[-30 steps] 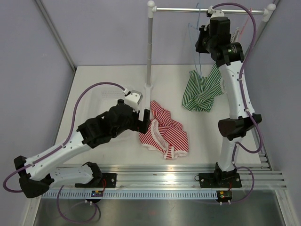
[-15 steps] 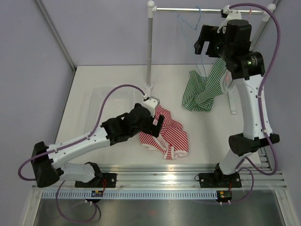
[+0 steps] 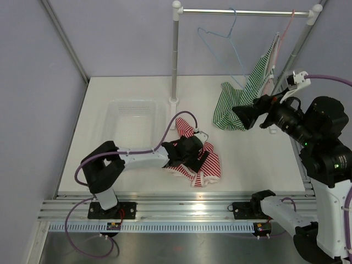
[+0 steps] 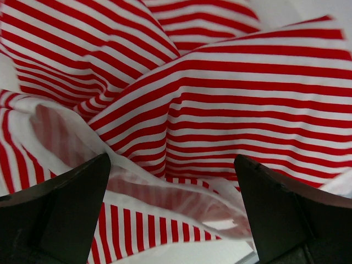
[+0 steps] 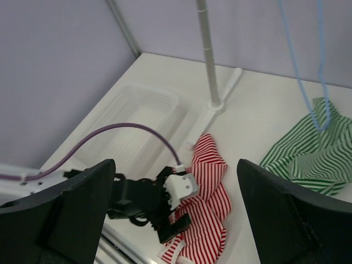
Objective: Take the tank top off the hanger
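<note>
A green-and-white striped tank top (image 3: 237, 107) hangs by its upper part from a pink hanger (image 3: 287, 26) on the rail (image 3: 247, 11). Its lower part is heaped on the table. My right gripper (image 3: 242, 116) hovers open high above the table, holding nothing. A red-and-white striped tank top (image 3: 206, 162) lies crumpled on the table near the front. My left gripper (image 3: 199, 157) is low over it, open, with red-striped cloth (image 4: 220, 99) lying between its fingers (image 4: 60, 214). The right wrist view shows the red top (image 5: 212, 192) and the green top (image 5: 319, 154).
An empty blue hanger (image 3: 224, 38) dangles from the rail. A clear plastic bin (image 3: 118, 107) sits at the left of the table. The rack's upright pole (image 3: 175, 55) stands mid-table, and a slanted pole (image 3: 300, 41) at the right.
My right gripper opened and its arm swung away from the rail toward the front, staying high above the table. My left arm stretched right and dropped onto the red top. The blue hanger shifted left.
</note>
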